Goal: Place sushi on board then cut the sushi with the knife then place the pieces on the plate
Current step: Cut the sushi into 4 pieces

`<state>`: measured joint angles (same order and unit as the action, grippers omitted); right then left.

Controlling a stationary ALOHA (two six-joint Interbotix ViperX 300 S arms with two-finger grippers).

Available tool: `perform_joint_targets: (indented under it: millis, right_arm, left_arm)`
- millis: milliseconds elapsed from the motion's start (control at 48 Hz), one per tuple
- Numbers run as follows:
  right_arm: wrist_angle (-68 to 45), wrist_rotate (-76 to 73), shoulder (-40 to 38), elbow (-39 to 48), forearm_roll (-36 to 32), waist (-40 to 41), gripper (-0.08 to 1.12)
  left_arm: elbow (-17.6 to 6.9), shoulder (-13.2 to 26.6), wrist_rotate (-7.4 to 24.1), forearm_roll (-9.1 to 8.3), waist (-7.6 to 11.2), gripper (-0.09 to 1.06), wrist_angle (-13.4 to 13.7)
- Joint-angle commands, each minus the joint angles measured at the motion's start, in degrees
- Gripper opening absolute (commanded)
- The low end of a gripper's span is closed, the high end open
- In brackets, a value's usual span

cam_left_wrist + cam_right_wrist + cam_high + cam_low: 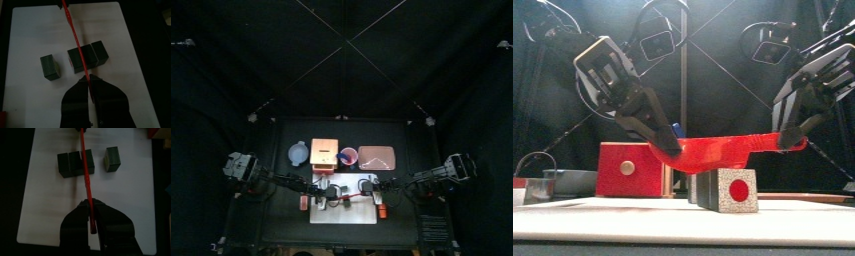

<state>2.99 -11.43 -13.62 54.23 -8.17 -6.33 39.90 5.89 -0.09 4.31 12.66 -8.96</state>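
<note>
Top view: blue knife [348, 152] in red cup [350, 158]; red knife [75, 40] tight in left gripper [88, 82] and right gripper [87, 208].

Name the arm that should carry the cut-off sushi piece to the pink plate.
Right, probably. The pink plate sits behind the white board's right half, nearer the right claw than the left claw. Both are shut on the red knife, so it must let go first.

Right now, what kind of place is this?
Likely a lab robot booth staged as a toy kitchen: black curtains, a white board with toy sushi, a red knife held by the left gripper and right gripper.
</note>
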Motion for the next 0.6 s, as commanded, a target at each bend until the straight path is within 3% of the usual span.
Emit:
perform_joint_targets:
  millis: [21,604]
  right_arm:
    - [-0.70,0.00,-0.62,-0.62,0.35,0.53,0.36]
    - [-0.79,0.09,1.85,-1.23,0.09,0.88,0.36]
  left_arm:
    - [-2.64,-0.62,0.18,-0.26,1.58,0.31,-0.53]
    - [-3.34,-0.53,0.09,0.44,2.64,0.31,-0.62]
